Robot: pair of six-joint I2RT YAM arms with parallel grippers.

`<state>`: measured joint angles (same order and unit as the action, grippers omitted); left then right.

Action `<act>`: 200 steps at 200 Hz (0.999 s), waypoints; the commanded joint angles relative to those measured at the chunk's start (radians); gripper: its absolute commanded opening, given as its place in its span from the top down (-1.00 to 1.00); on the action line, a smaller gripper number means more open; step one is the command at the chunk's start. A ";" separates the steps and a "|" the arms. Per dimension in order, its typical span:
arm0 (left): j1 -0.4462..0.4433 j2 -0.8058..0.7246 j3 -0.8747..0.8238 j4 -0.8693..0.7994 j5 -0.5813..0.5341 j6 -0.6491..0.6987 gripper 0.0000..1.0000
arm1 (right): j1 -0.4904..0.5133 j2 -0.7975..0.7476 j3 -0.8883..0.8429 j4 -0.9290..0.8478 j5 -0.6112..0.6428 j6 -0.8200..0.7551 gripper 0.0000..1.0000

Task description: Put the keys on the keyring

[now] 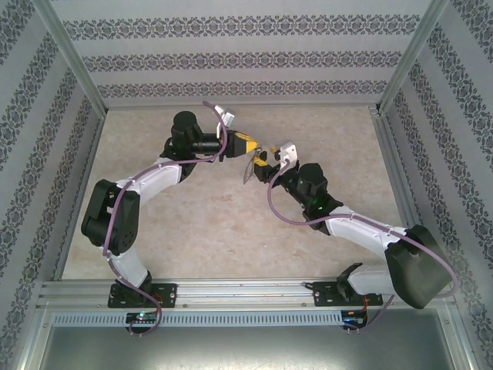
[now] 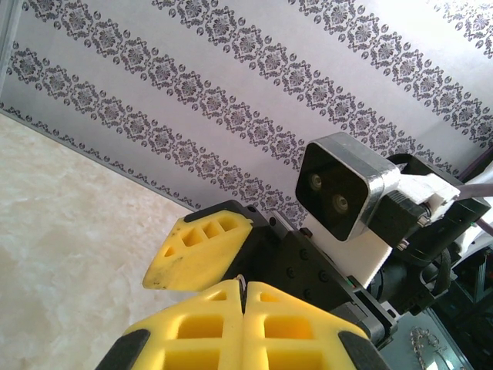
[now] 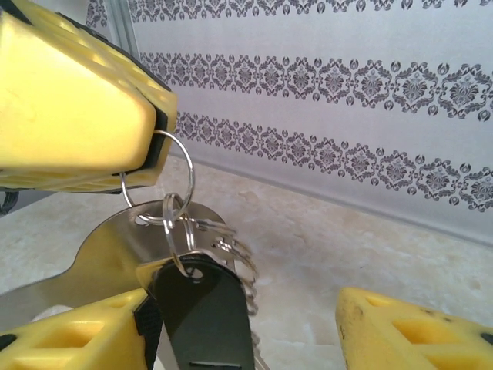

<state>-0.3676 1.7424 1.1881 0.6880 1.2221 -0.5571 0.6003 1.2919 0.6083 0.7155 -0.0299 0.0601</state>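
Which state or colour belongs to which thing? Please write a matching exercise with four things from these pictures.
Things:
1. left gripper
2. right gripper
3. ring
4. key

Descriptions:
A. dark, hanging lowest
B. open, fingers wide apart
C. thin silver wire, pinched at its top
D. shut, fingers pressed together

Pairs: 1-D, 2-B, 3-C, 4-A

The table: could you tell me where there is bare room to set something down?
Bare: the far right corner of the table, between right arm and walls; the near middle, between left arm, right arm and front rail. Crowded: the centre, where left gripper and right gripper meet at the keyring.
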 commanded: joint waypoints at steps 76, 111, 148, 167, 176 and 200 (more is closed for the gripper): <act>-0.012 -0.026 0.035 -0.007 0.005 0.034 1.00 | 0.013 -0.029 -0.037 0.009 0.001 -0.052 0.16; -0.012 -0.020 0.041 0.001 0.005 0.025 1.00 | 0.013 -0.048 -0.040 -0.012 -0.011 -0.060 0.48; -0.012 -0.014 0.046 0.019 0.006 0.009 1.00 | 0.013 -0.058 -0.038 -0.025 -0.021 -0.063 0.82; -0.012 -0.011 0.048 0.019 0.007 0.008 1.00 | 0.014 -0.059 -0.035 -0.032 -0.030 -0.064 0.94; -0.011 -0.011 0.050 0.019 0.007 0.007 1.00 | 0.015 -0.057 -0.035 -0.033 -0.031 -0.063 0.94; -0.012 -0.009 0.051 0.019 0.009 0.006 1.00 | 0.015 -0.058 -0.037 -0.033 -0.036 -0.063 0.76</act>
<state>-0.3676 1.7424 1.2030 0.6758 1.2224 -0.5510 0.6067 1.2522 0.5735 0.6800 -0.0463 0.0002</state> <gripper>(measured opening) 0.049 0.063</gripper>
